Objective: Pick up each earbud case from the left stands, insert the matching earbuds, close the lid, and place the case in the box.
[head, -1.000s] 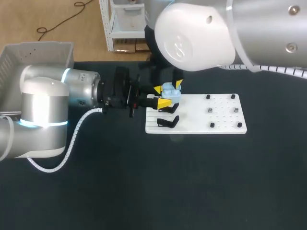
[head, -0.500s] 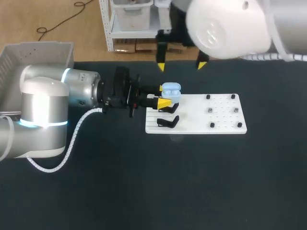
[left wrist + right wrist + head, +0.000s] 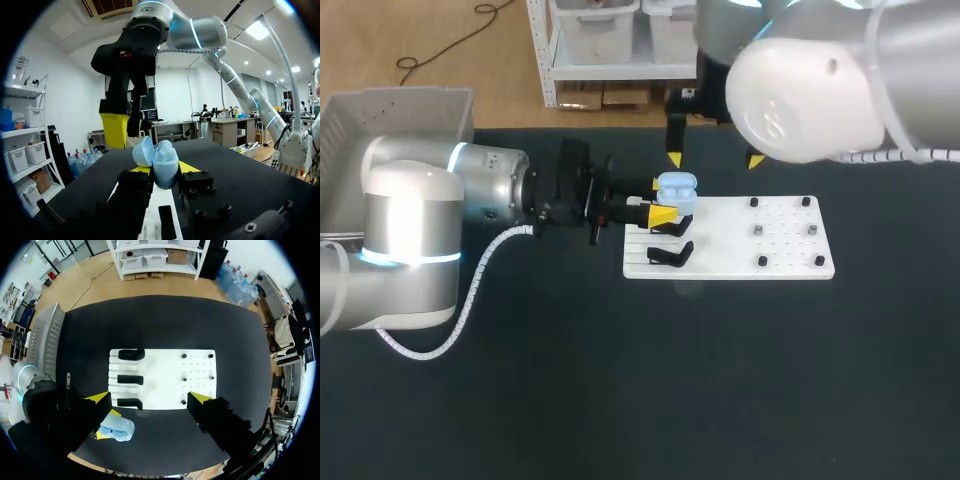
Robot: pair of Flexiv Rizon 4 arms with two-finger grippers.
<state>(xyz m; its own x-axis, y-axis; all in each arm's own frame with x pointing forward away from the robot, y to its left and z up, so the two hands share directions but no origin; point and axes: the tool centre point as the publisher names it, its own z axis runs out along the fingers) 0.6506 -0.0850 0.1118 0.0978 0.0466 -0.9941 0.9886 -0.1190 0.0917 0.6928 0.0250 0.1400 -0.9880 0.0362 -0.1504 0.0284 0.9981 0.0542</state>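
Our left gripper (image 3: 164, 174) clasps a pale blue earbud case (image 3: 164, 162) between its two yellow-tipped fingers, the case standing upright with its lid (image 3: 143, 151) swung open to one side. Our right gripper (image 3: 124, 131) hangs just above and beyond the case, one broad yellow tip turned toward us. Under our fingers a strip of white board (image 3: 150, 227) carries a black stand (image 3: 167, 222) on the dark table (image 3: 235, 165)
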